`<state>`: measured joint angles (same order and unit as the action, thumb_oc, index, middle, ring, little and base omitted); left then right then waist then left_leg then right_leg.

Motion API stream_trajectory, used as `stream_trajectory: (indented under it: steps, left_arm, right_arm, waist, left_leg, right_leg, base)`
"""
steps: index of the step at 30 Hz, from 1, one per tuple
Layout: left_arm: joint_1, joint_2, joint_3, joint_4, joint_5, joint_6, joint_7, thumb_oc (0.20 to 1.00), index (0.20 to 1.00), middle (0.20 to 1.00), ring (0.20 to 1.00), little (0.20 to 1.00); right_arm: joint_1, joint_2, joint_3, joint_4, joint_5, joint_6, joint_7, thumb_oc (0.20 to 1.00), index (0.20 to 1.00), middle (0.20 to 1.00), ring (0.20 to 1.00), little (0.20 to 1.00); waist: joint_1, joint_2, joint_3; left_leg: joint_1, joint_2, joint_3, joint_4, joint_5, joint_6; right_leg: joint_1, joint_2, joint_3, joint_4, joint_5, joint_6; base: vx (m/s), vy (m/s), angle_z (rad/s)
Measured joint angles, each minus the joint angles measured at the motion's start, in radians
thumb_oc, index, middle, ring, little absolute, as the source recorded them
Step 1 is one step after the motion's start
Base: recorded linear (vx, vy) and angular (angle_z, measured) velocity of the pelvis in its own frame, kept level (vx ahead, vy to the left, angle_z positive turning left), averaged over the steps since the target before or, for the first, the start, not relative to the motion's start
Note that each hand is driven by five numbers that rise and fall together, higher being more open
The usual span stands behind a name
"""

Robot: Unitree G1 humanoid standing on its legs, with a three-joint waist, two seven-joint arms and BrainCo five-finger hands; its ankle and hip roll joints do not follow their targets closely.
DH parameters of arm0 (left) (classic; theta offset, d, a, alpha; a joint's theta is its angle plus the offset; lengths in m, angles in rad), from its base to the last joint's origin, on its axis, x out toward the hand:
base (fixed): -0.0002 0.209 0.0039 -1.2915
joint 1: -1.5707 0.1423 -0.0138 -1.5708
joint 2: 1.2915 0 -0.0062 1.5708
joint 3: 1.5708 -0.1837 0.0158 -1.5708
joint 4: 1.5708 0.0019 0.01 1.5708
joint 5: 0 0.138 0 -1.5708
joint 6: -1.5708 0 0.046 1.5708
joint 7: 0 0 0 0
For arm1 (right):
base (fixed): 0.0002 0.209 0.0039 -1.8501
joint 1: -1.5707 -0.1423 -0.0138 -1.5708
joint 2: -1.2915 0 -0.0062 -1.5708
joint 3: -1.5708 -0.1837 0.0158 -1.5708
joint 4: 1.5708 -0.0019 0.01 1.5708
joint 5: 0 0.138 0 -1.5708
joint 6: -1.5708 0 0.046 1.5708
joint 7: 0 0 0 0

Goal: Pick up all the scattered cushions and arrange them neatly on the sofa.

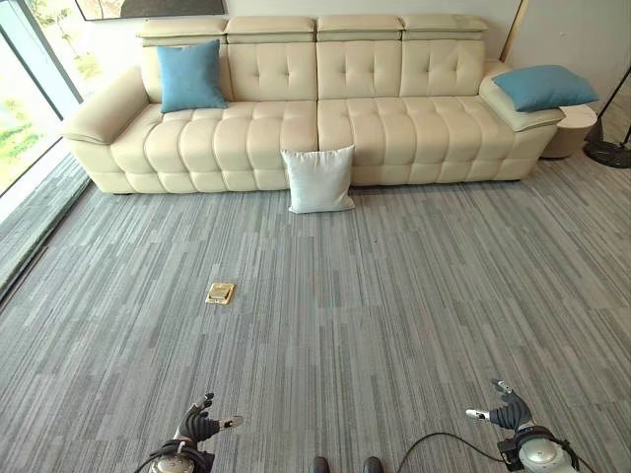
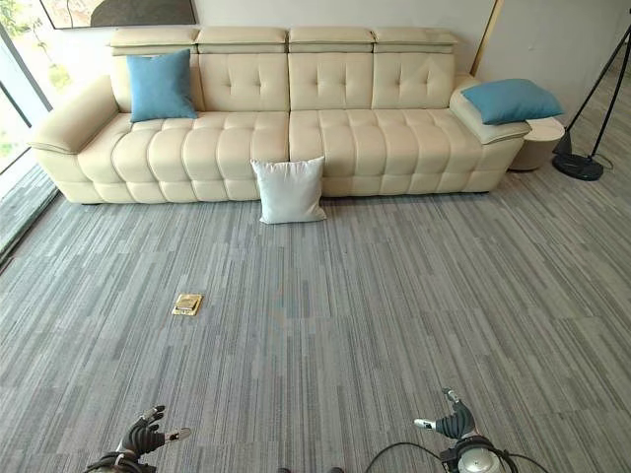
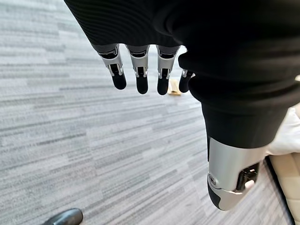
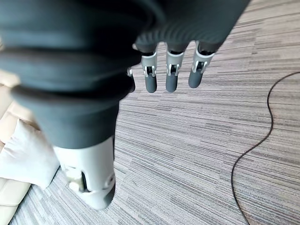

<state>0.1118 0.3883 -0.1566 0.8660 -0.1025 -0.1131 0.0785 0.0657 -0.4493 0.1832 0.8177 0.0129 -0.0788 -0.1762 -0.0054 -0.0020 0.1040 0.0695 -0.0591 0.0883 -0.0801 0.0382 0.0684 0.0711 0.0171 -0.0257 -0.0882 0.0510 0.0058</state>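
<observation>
1. Spreading across most of the left eye view is a grey striped carpet floor (image 1: 394, 315). A long cream tufted leather sofa (image 1: 315, 128) runs along the top of the frame against a pale wall. A blue square cushion (image 1: 191, 76) stands upright against the sofa's backrest at upper left. A second blue cushion (image 1: 543, 87) lies flat on the sofa's armrest at upper right, beside a low round cream side table (image 1: 572, 130). A white square cushion (image 1: 317, 179) stands on the carpet at upper centre, leaning against the sofa's front. A small brass floor socket plate (image 1: 220, 293) sits in the carpet left of centre. A window wall (image 1: 30, 108) lines the left edge, and the black base of a floor lamp (image 1: 606, 150) shows at the right edge. The left hand (image 1: 200, 426) is at the bottom left and the right hand (image 1: 511, 409) at the bottom right, both over bare carpet.

2. In the right eye view the same things lie shifted leftward in the frame.

3. In the left wrist view the left hand's fingers (image 3: 139, 75) hang straight and relaxed with the thumb apart, holding nothing above the carpet.

4. In the right wrist view the right hand's fingers (image 4: 171, 75) are likewise straight and spread, empty, over carpet. The white cushion shows at the lower left of the frame.
</observation>
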Motion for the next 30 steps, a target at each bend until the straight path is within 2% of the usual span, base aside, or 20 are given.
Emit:
stream_trajectory:
  steps: [17, 26, 28, 29, 30]
  left_arm:
    - [0.012, -0.001, 0.005, -0.028, -0.048, 0.031, 0.003, 1.000, 1.000, 1.000, 1.000, 1.000]
    - [0.009, 0.003, 0.050, -0.092, -0.078, 0.032, 0.038, 1.000, 1.000, 1.000, 1.000, 1.000]
    - [0.013, 0.005, 0.075, -0.111, -0.078, 0.031, 0.042, 1.000, 1.000, 1.000, 1.000, 1.000]
    - [0.009, 0.007, 0.083, -0.113, -0.078, 0.030, 0.046, 1.000, 1.000, 1.000, 1.000, 1.000]
    - [0.006, 0.014, 0.084, -0.114, -0.078, 0.030, 0.047, 1.000, 1.000, 1.000, 1.000, 1.000]
  right_arm:
    - [0.011, 0.067, -0.075, 0.000, 0.164, 0.003, -0.020, 1.000, 1.000, 1.000, 1.000, 1.000]
    - [-0.024, 0.068, -0.075, -0.005, 0.165, 0.006, -0.031, 1.000, 1.000, 1.000, 1.000, 1.000]
    - [-0.034, 0.066, -0.076, -0.009, 0.165, 0.011, -0.033, 1.000, 1.000, 1.000, 1.000, 1.000]
    - [-0.051, 0.063, -0.076, -0.028, 0.165, 0.016, -0.033, 1.000, 1.000, 1.000, 1.000, 1.000]
    - [-0.052, 0.063, -0.076, -0.052, 0.165, 0.017, -0.032, 1.000, 1.000, 1.000, 1.000, 1.000]
  waist:
    - [-0.011, -0.003, 0.002]
    - [0.015, -0.031, 0.035]
    - [0.016, -0.029, 0.052]
    - [0.027, -0.016, 0.073]
    - [0.017, -0.011, 0.079]
  left_leg:
    - [-0.024, -0.001, -0.005, 0.000, -0.001, 0.000]
    - [-0.105, -0.008, 0.007, 0.010, 0.004, 0.009]
    - [-0.108, -0.012, 0.012, 0.001, -0.018, 0.025]
    - [-0.109, 0.002, 0.010, 0.004, 0.001, 0.032]
    - [-0.109, -0.001, 0.010, 0.009, -0.004, 0.039]
  right_leg:
    - [-0.023, 0.000, -0.001, 0.000, 0.001, -0.002]
    - [-0.106, -0.005, 0.014, 0.007, 0.014, -0.003]
    - [-0.141, -0.004, 0.023, 0.078, 0.002, 0.007]
    - [-0.201, 0.000, 0.024, 0.194, -0.042, 0.044]
    - [-0.252, -0.004, 0.025, 0.298, -0.073, 0.067]
  base:
    - [0.03, 0.011, 0.00]
    - [0.05, 0.086, -0.05]
    - [0.13, 0.189, -0.24]
    - [0.15, 0.194, -0.18]
    - [0.17, 0.135, -0.05]
